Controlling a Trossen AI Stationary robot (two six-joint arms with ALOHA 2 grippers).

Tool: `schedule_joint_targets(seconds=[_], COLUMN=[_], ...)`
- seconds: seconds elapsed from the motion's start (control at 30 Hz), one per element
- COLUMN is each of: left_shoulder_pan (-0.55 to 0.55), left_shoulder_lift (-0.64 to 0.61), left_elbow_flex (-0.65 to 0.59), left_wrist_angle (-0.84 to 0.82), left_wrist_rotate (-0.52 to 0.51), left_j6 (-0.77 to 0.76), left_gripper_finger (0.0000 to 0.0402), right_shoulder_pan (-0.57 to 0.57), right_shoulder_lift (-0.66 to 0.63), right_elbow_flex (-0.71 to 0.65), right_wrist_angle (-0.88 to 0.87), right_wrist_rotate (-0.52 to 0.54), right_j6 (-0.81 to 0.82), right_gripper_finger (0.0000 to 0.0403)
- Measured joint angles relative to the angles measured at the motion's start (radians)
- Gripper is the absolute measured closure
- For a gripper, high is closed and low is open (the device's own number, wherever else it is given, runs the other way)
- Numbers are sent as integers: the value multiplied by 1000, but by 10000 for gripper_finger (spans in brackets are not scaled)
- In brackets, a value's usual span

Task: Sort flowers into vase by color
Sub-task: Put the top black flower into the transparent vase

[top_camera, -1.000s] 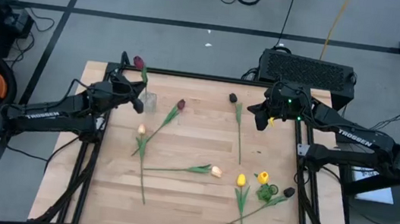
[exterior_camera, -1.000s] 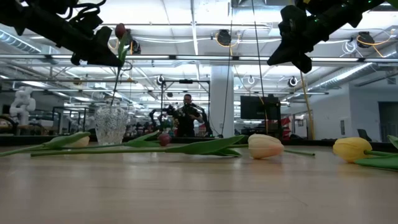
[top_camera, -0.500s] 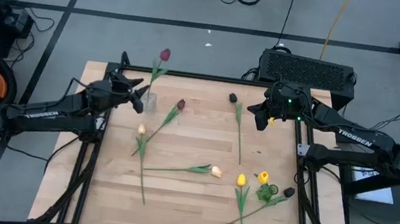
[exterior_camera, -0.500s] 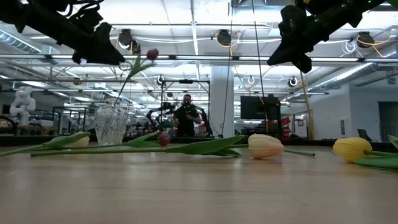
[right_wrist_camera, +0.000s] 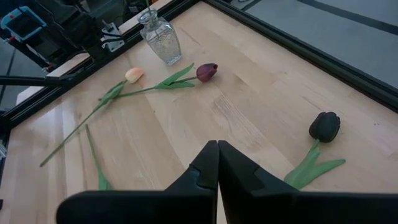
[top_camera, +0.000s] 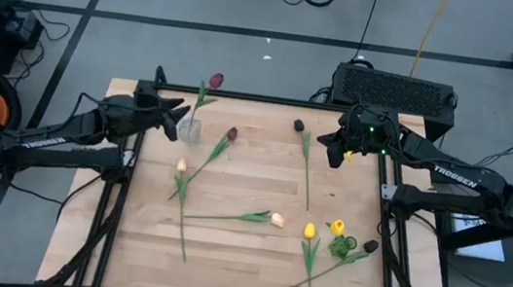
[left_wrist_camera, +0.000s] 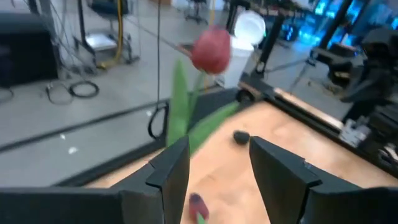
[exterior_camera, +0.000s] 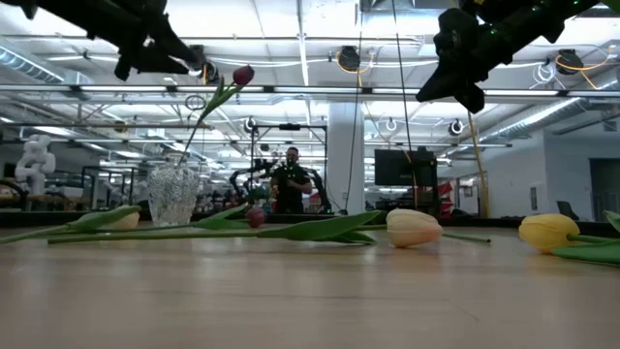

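Note the left gripper [top_camera: 175,112]: its jaws now stand apart, drawn back from the red tulip [top_camera: 215,81], which leans in the vase [top_camera: 189,130] just ahead. Right gripper [top_camera: 335,157] jaws stay together.

Dark arms [top_camera: 51,138], white TROSSEN lettering

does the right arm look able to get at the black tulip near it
Probably yes. The black tulip lies flat on bare wood just beside the shut right gripper, with nothing between them; it would only need to open and drop down.

Left wrist view: red tulip [left_wrist_camera: 211,50] blurred.
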Motion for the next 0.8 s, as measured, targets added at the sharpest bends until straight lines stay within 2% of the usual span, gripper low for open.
schedule_joint_targets(seconds=[0.27,0.47,0.8], left_shoulder_pan=[-84,-123,-177], left_shoulder_lift=[158,310,545], left_elbow_flex=[157,246,306], left_wrist_angle=[-204,-332,-339], left_wrist_rotate=[-22,-14,91], left_j6=[-135,-324,-422], left_gripper_finger=[226,226,226], right_shoulder_pan=[0,0,0], right_shoulder_lift=[0,0,0], right_elbow_flex=[0,0,0], right_wrist_angle=[0,-1,-27], right_wrist_rotate=[-4,-4,-9], right_j6=[-17,-17,-35], right_gripper_finger=[403,403,403])
